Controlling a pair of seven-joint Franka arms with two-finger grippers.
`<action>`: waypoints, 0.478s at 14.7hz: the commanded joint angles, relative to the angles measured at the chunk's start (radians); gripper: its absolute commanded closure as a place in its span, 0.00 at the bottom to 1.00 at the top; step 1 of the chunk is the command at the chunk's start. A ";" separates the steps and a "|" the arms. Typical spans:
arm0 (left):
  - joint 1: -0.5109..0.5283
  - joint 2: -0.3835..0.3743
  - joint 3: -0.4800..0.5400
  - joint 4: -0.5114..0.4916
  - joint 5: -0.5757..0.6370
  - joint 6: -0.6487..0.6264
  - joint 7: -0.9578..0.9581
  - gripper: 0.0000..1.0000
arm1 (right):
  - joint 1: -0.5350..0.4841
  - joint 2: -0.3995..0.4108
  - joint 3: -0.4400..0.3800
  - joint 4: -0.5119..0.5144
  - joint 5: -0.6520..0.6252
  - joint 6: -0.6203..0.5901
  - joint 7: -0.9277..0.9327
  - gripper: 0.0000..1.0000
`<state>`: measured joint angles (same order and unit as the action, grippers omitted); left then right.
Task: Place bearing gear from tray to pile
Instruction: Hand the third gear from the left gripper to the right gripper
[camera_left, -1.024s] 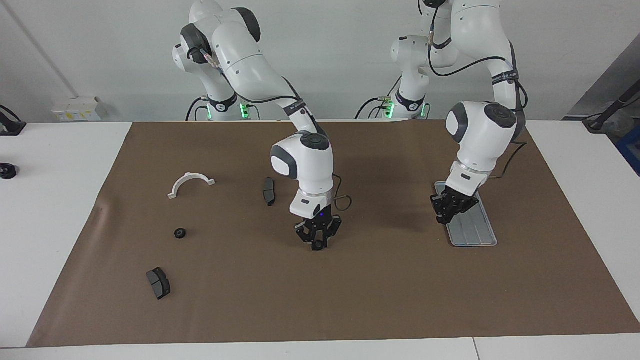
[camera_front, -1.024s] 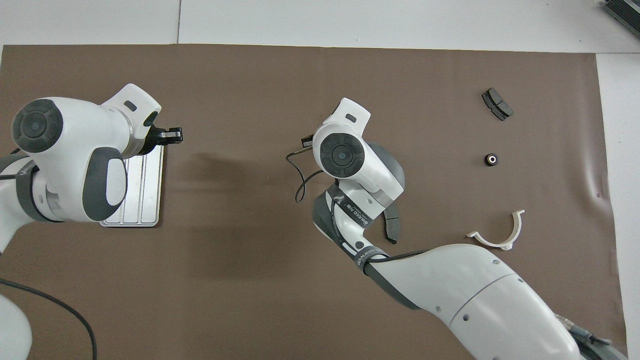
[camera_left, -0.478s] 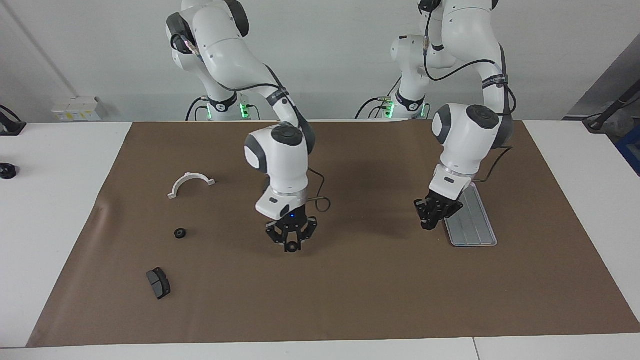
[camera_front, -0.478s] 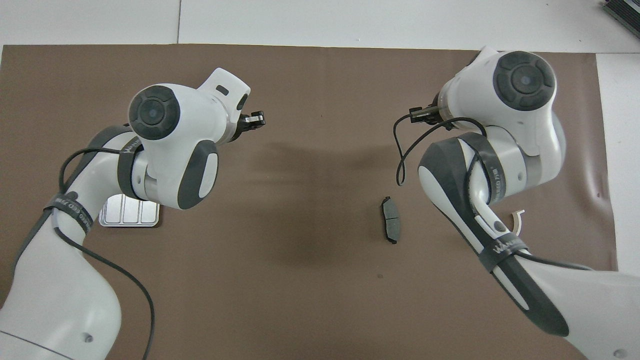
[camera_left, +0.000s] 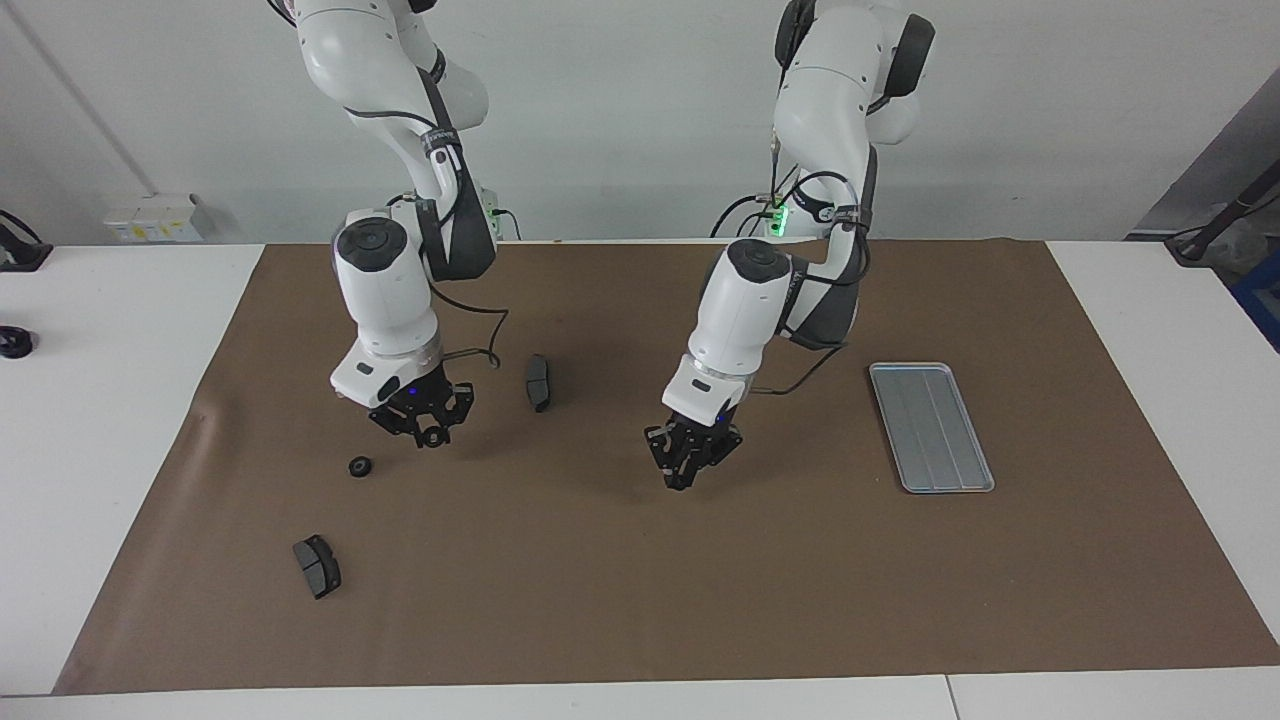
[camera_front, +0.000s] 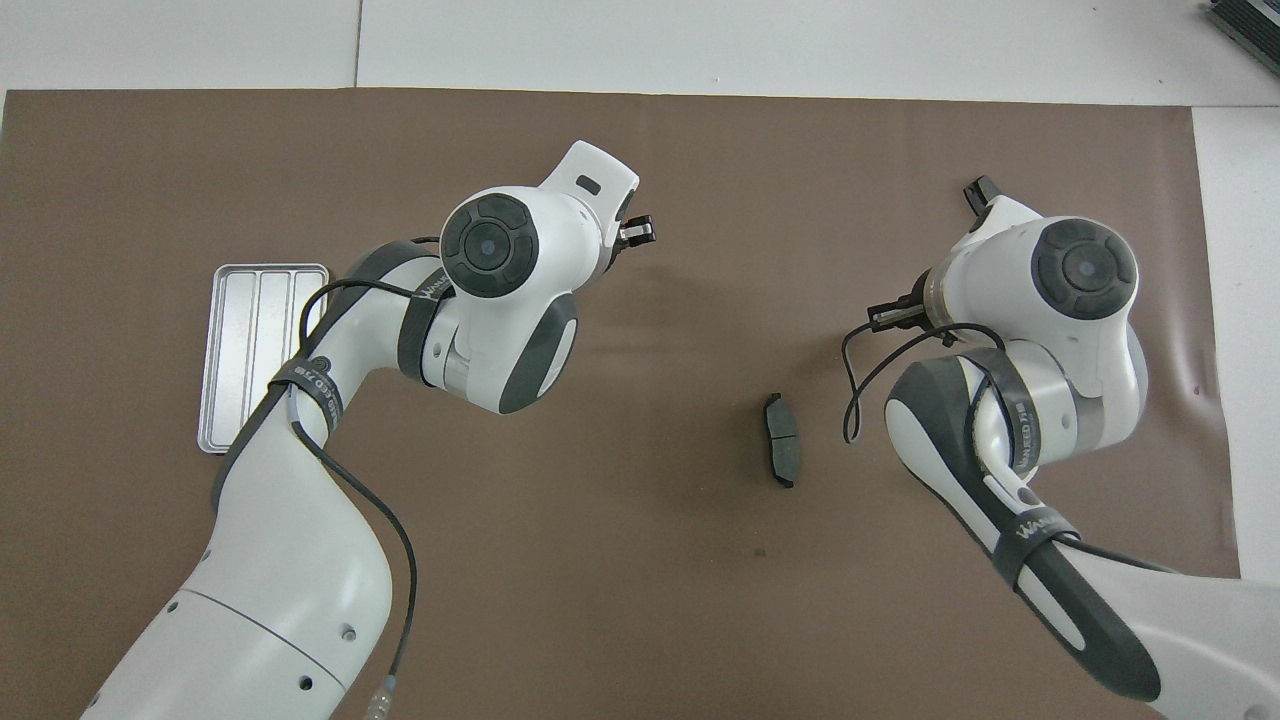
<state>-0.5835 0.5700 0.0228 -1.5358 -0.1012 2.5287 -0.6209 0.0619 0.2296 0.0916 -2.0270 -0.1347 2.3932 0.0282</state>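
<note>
**Gear carried over mat, near the lone gear**

Right gripper (camera_left: 430, 437) holds a small black gear (camera_left: 430, 439) between its fingertips, up over the brown mat (camera_left: 640, 600), just beside the single black gear (camera_left: 360, 466) lying there; tray (camera_left: 930, 425) sits at the left arm's end; left gripper (camera_left: 688, 470) hangs over mid-mat, fingertips together, nothing in them; one dark pad (camera_left: 538, 382) lies between the arms, another (camera_left: 317, 566) farther out.

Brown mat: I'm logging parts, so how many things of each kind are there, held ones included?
Flat silver-grey grooved metal tray: 1
Dark grey wedge-shaped pads: 2
Small black ring gears: 2, one lying loose, one held by the right gripper
White curved piece: 1, hidden under the right arm
Total: 6
</note>
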 joint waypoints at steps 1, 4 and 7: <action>-0.015 0.022 0.008 0.002 -0.002 0.095 -0.011 1.00 | -0.043 -0.046 0.019 -0.125 0.026 0.112 -0.027 1.00; -0.022 0.022 0.002 -0.024 -0.023 0.148 -0.004 1.00 | -0.077 -0.047 0.019 -0.142 0.026 0.113 -0.048 0.74; -0.048 0.021 -0.006 -0.067 -0.025 0.165 0.003 0.97 | -0.086 -0.041 0.019 -0.139 0.026 0.109 -0.033 0.00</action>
<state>-0.6045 0.5932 0.0072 -1.5635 -0.1103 2.6526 -0.6226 -0.0026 0.2209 0.0919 -2.1386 -0.1347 2.4935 0.0145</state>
